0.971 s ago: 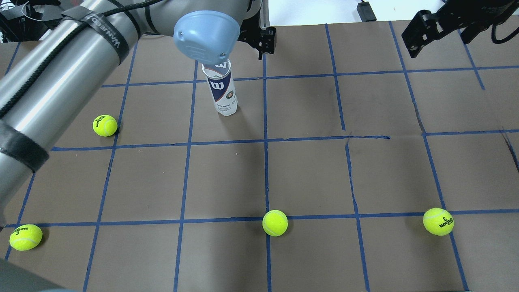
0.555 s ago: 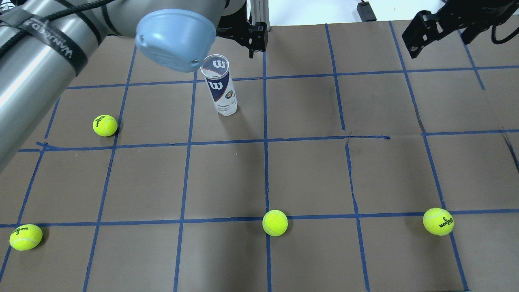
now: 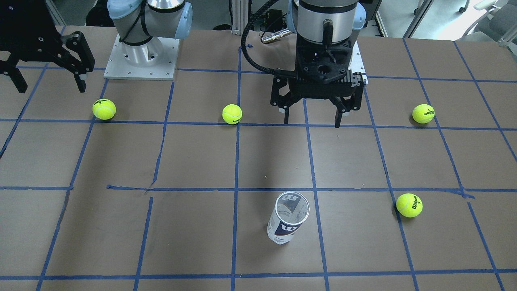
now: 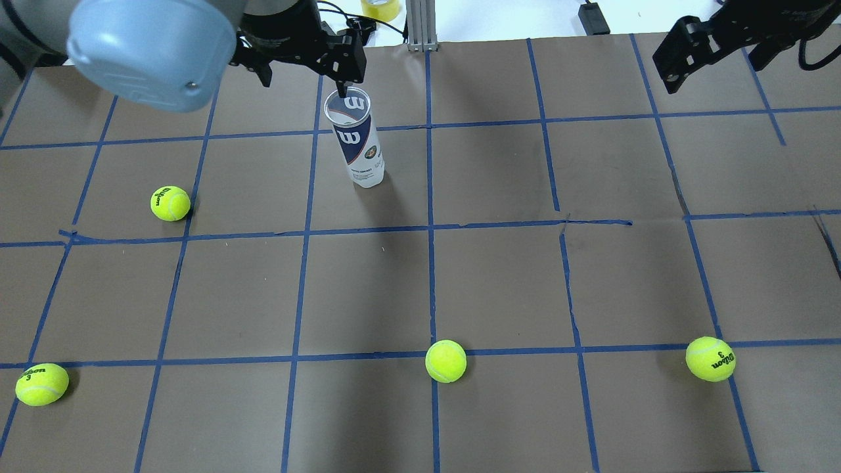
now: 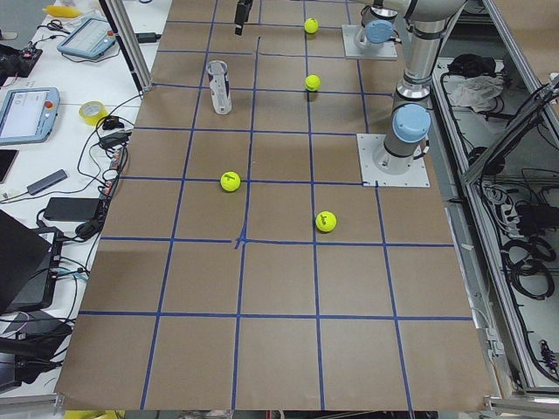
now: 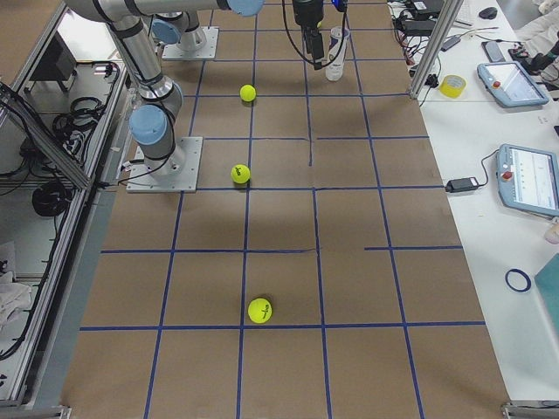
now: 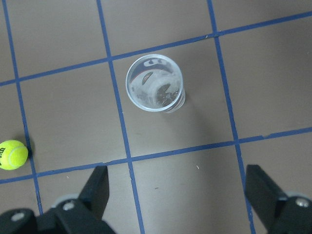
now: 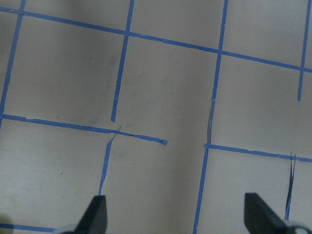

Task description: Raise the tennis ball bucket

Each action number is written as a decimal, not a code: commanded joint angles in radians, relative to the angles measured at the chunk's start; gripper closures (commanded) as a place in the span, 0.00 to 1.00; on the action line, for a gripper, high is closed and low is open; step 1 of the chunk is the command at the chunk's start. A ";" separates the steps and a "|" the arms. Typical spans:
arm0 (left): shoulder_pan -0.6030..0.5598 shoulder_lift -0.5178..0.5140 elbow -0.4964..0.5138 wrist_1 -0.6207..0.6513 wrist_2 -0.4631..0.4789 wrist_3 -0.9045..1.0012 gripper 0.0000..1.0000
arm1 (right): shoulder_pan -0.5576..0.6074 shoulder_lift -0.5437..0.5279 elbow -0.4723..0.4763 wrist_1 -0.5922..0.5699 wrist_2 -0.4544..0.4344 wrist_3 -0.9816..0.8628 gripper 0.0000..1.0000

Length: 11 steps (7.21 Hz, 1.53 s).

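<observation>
The tennis ball bucket [image 4: 359,143] is a clear can with a white-and-navy Wilson label. It stands upright and empty on the brown table, mouth up, and also shows in the front view [image 3: 287,219] and the left wrist view [image 7: 156,84]. My left gripper [image 4: 303,73] hangs high above the table with its jaws wide open and empty [image 3: 312,120]. In the left wrist view [image 7: 179,195] the can lies ahead of the open fingers, not between them. My right gripper [image 4: 713,62] is open and empty, far off at the table's right side [image 3: 50,85].
Several yellow tennis balls lie loose on the table: one left of the can [image 4: 170,203], one at the near left corner [image 4: 41,383], one at near centre [image 4: 445,360], one at near right [image 4: 710,359]. Blue tape lines grid the brown table top [image 4: 499,282].
My left arm has swung to the left in the overhead view, carrying its open gripper from right of the can's top to behind it. The can and the right gripper have not moved.
</observation>
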 commanded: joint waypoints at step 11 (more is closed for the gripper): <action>0.129 0.133 -0.123 -0.033 -0.116 0.048 0.00 | 0.000 0.001 0.001 0.009 -0.003 0.000 0.00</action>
